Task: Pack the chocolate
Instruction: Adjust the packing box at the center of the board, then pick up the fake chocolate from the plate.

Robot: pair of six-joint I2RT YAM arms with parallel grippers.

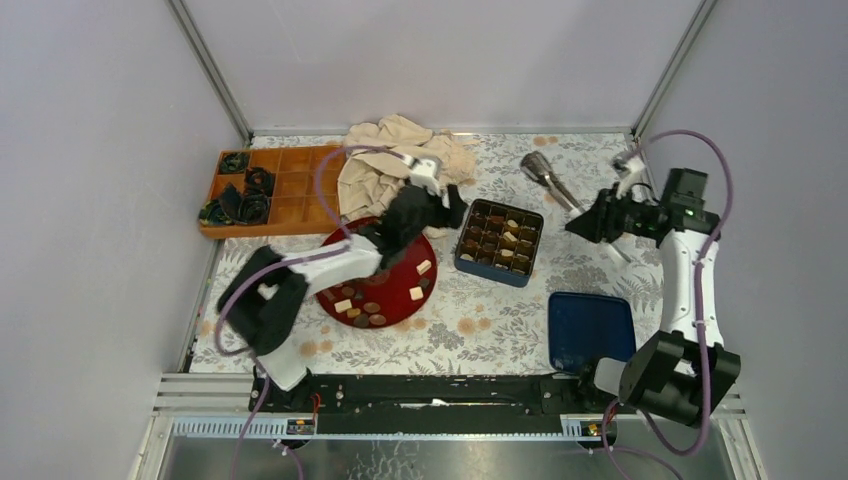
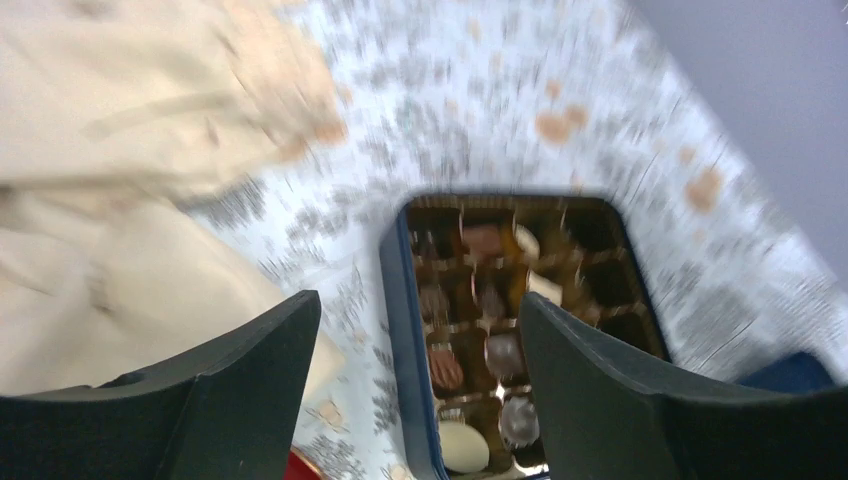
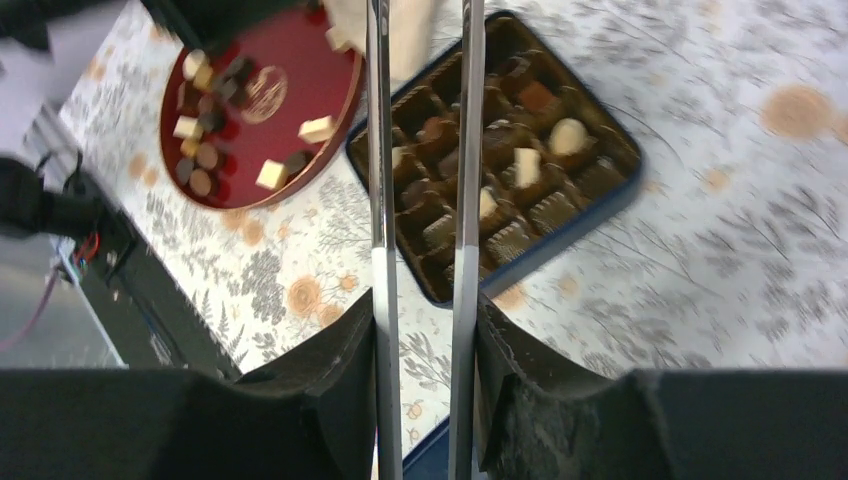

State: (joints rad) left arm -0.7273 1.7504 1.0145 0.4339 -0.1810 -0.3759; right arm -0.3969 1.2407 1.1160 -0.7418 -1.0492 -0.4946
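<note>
My left gripper (image 2: 418, 306) hangs wide and empty over the box (image 2: 398, 300); my right gripper (image 3: 425, 320) pinches tongs (image 3: 378, 150). Chocolate (image 3: 318, 128) sits partly in the box, the rest on the plate (image 3: 290, 110). I judge I'm between pieces: the next move is a narrow, careful pinch at the plate.

No legible text; only an unreadable gold emblem (image 3: 263, 95) on the red plate (image 3: 305, 65).
</note>
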